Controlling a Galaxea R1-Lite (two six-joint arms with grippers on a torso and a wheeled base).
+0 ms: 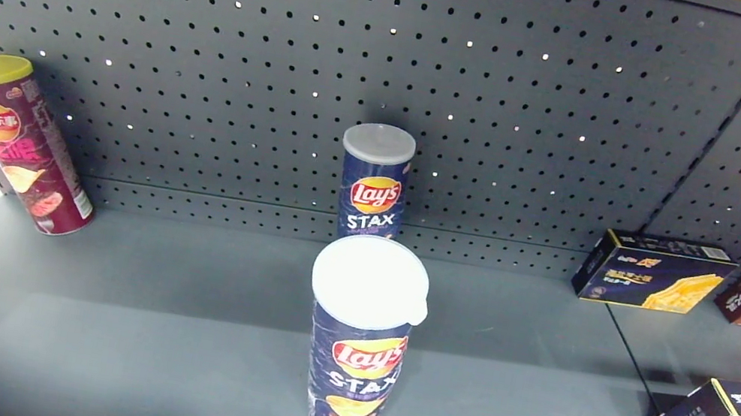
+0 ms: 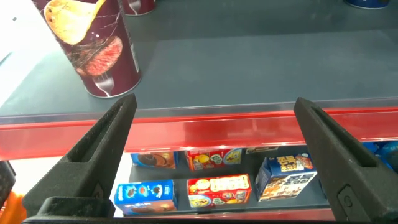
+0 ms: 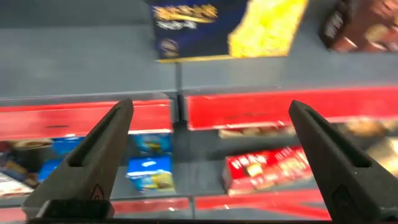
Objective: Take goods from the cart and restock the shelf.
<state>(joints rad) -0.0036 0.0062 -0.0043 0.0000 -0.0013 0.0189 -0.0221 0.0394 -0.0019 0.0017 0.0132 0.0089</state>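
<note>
Left tool and right tool both gape empty at the shelf, so I reckon a cart pickup comes next.

In the lower centre of the head view, the near blue can carries a round red-and-yellow logo with a line of white capitals under it. The far blue can above it bears the same label. The maroon can at the left shows a similar logo with Chinese characters. The dark blue box at the right carries yellow characters, too small to read.
</note>
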